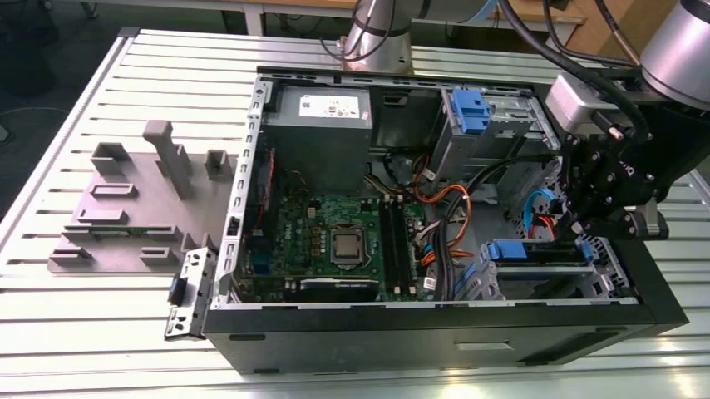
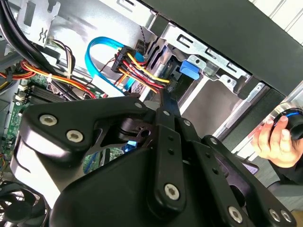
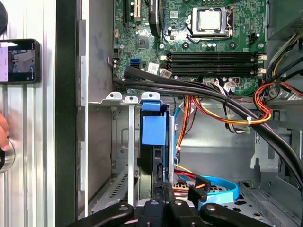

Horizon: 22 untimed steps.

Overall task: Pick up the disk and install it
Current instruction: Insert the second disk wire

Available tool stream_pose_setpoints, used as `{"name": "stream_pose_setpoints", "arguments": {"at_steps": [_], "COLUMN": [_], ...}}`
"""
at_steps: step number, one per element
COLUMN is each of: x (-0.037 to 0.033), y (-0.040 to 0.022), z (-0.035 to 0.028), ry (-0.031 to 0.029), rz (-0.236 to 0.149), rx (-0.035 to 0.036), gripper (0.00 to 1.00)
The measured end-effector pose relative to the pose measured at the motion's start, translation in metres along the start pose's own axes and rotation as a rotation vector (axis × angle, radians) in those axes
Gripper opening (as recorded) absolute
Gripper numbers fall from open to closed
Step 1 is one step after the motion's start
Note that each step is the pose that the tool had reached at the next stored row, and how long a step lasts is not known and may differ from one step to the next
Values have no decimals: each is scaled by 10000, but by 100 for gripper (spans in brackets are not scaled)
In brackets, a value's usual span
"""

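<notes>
Slatted metal table (image 1: 78, 332), open computer case (image 1: 444, 332) on it, claw over the drive bay.

At the exterior view's right, the claw (image 1: 584, 226) reaches into the drive cage (image 3: 120, 142); the disk (image 3: 153, 142) stands on edge there, long axis in line with the claw, just ahead of its tips. Whether it grips, I cannot tell.

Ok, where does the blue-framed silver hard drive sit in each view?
Exterior view: the disk, blue carrier showing, in the metal drive cage near the exterior view's right.
First wrist view: disk edge-on in that cage.
Second wrist view: its blue tab in the cage.
Shared landmark: looping light-blue cable.
</notes>
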<state>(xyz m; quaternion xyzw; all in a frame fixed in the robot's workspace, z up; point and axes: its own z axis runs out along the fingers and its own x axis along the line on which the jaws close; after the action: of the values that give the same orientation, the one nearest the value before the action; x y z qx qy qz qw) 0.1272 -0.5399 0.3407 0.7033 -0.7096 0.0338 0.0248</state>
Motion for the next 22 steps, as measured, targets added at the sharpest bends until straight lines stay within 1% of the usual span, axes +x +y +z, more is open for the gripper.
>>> {"name": "stream_pose_setpoints", "arguments": {"at_steps": [6, 14, 22], "x": [0, 0, 8], "y": [30, 32, 31], "z": [0, 0, -96], "ry": [-1, -1, -1], "rz": [0, -1, 0], "rx": [0, 0, 0], "gripper": [11, 11, 11]}}
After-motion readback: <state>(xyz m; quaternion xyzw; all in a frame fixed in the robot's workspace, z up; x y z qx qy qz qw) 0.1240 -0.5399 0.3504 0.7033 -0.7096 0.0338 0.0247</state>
